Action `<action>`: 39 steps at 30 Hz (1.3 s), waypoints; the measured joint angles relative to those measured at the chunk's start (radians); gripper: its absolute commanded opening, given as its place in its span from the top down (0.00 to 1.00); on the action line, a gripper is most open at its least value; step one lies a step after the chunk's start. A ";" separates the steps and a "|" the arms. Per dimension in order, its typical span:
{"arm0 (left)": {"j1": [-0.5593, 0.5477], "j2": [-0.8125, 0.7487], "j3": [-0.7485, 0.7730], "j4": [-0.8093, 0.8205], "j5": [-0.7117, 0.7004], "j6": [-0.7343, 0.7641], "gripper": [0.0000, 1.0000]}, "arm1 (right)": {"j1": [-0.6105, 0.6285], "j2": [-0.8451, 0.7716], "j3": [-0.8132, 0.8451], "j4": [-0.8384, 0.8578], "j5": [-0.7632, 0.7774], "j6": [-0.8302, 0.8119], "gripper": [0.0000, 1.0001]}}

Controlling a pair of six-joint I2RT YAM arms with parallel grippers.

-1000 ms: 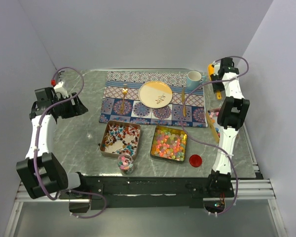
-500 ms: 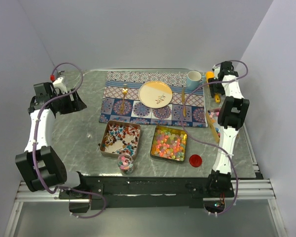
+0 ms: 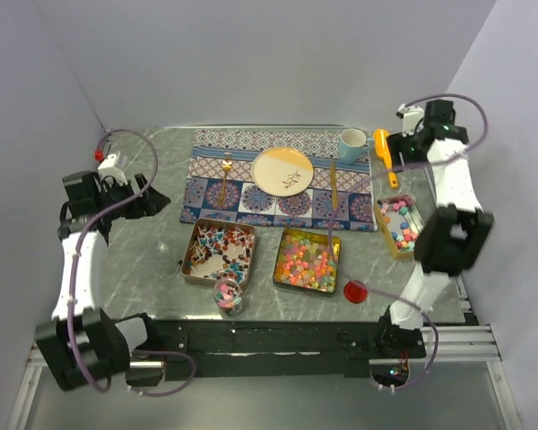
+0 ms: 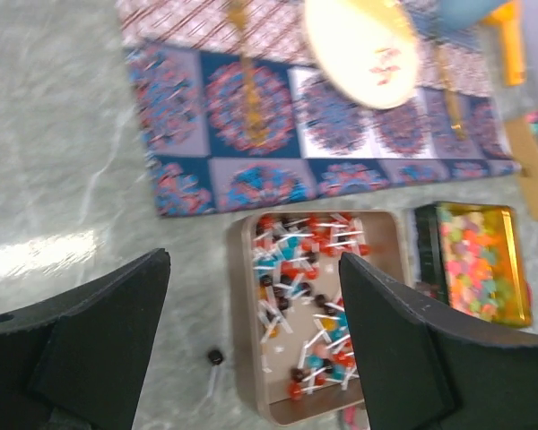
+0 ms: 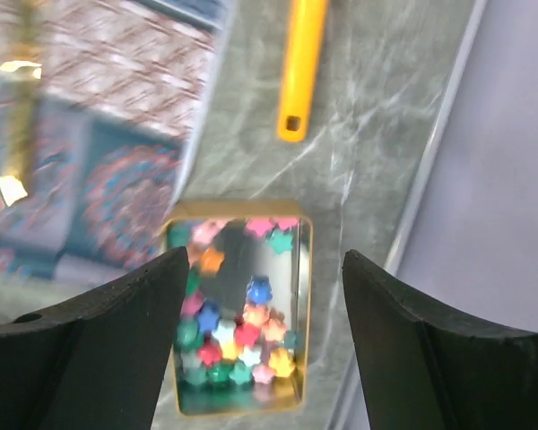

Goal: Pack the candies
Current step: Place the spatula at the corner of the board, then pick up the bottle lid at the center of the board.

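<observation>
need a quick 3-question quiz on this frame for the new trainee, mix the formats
1. True or false: the red lid is on the glass jar.
2. Which tin holds the lollipops? A. left tin B. middle tin C. right tin
3. What do the left gripper and right gripper hold?
Key: 1 false, it lies on the table, apart from the jar; 2 A; 3 nothing, both are open.
</observation>
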 measured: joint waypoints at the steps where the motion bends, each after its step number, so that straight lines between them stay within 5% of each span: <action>1: -0.001 -0.018 -0.010 0.005 0.008 -0.003 0.17 | 0.002 -0.106 -0.079 0.010 -0.037 -0.043 0.22; 8: -0.122 -0.171 -0.034 0.044 0.029 -0.019 0.17 | 0.137 -0.698 -0.651 -0.073 -0.208 -0.487 0.22; 16: -0.203 -0.199 -0.034 0.012 0.001 -0.056 0.18 | 0.304 -1.033 -1.192 -0.256 -0.201 -1.028 0.21; 39: -0.180 -0.144 -0.068 -0.008 -0.059 -0.071 0.18 | 0.320 -0.733 -1.230 -0.166 -0.304 -1.316 0.22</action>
